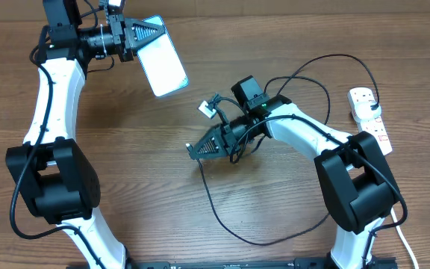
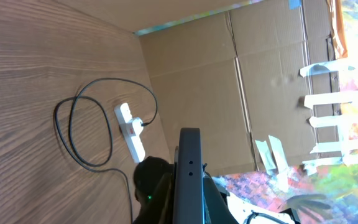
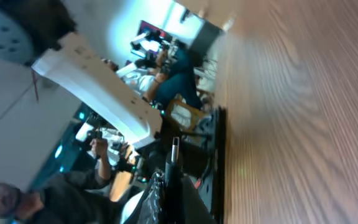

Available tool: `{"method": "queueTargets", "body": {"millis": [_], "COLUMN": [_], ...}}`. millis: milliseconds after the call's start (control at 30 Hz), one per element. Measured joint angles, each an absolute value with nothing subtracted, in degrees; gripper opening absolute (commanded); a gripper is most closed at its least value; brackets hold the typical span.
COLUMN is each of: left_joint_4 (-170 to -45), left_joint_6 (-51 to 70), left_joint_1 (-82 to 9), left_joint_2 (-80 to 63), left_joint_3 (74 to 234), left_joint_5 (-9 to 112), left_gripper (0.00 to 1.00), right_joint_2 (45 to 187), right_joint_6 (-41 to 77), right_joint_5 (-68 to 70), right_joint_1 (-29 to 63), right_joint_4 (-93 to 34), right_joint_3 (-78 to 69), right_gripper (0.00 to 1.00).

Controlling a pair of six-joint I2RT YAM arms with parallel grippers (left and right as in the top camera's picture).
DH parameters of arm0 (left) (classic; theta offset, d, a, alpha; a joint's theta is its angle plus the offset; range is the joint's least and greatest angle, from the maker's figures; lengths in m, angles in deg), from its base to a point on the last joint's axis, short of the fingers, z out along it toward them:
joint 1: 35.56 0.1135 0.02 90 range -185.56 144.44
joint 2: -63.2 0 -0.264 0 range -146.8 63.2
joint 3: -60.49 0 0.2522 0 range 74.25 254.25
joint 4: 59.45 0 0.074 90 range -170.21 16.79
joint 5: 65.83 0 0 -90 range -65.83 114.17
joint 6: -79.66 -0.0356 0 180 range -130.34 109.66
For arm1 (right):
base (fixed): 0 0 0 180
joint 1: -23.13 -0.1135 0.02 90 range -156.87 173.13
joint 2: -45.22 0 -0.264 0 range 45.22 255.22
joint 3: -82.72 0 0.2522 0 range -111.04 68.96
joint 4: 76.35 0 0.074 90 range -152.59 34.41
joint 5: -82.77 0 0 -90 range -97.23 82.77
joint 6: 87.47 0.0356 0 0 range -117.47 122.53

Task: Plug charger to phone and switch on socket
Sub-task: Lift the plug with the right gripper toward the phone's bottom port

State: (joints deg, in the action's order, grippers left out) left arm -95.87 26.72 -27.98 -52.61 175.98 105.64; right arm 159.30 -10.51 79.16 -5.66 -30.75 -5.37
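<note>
Roughly halfway tbh: got the phone [image 1: 164, 67] clamped in the left gripper [image 1: 155, 31] up top, charger [image 1: 337, 56] tip pinched in the closed right gripper [image 1: 193, 152] mid-table, well apart, not plugged in yet, no telling about the socket [image 1: 380, 137] switch

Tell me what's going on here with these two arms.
The left gripper holds the phone by one end, lifted off the table with its screen lit. The right gripper is shut on the charger just behind its small plug tip, well apart from the phone, so the phone is not yet plugged in. The charger's other end looks seated in the socket at the right. Whether the socket's switch is on cannot be told.
</note>
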Motion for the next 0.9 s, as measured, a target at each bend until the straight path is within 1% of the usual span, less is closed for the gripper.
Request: {"method": "queueTargets", "body": {"millis": [67, 100, 133, 200, 333, 367, 467, 567, 633, 900], "left_joint_4": [-95.37, -95.02, -94.60, -94.21, -94.10, -93.99, -93.36, -92.90, -92.87, -92.74], "left_joint_6": [26.72, 26.72, 26.72, 26.72, 26.81, 26.72, 26.70, 26.70, 26.70, 26.70], "left_joint_1": [-27.98, -27.98, -27.98, -27.98, -28.05, -27.92, -28.33, -28.59, -28.73, -28.73], "left_joint_2": [-52.61, -52.61, -52.61, -52.61, -52.61, -52.61, -52.61, -52.61, -52.61, -52.61], "left_joint_3": [175.98, 175.98, 175.98, 175.98, 175.98, 176.00, 175.98, 175.98, 175.98, 175.98], "left_joint_5": [105.62, 105.66, 105.66, 105.71, 106.08, 106.19, 106.30, 106.47, 106.52, 107.15], "left_gripper": [0.04, 0.04, 0.04, 0.04, 0.04, 0.04, 0.04, 0.04, 0.04, 0.04], "right_joint_2": [159.30, 159.30, 159.30, 159.30, 159.30, 159.35, 159.35, 159.35, 159.35, 159.35], "right_joint_6": [-9.50, -6.77, -4.82, 3.39, 16.86, 22.98, 31.28, 37.16, 39.00, 41.49], "right_joint_5": [80.01, 80.36, 80.54, 80.12, 79.18, 78.24, 76.19, 74.61, 74.09, 72.52], "right_joint_1": [-5.66, -5.66, -5.66, -5.66, -5.69, -5.45, -5.38, -5.36, -5.36, -4.66], "right_joint_4": [-34.08, -40.26, -43.47, -53.84, -69.92, -76.26, -84.41, -87.76, -87.89, -87.91], "right_joint_3": [-5.34, -5.34, -5.41, -5.63, -5.56, -5.61, -5.67, -5.67, -5.67, -5.67], "right_gripper": [0.04, 0.04, 0.04, 0.04, 0.04, 0.04, 0.04, 0.04, 0.04, 0.04]}}
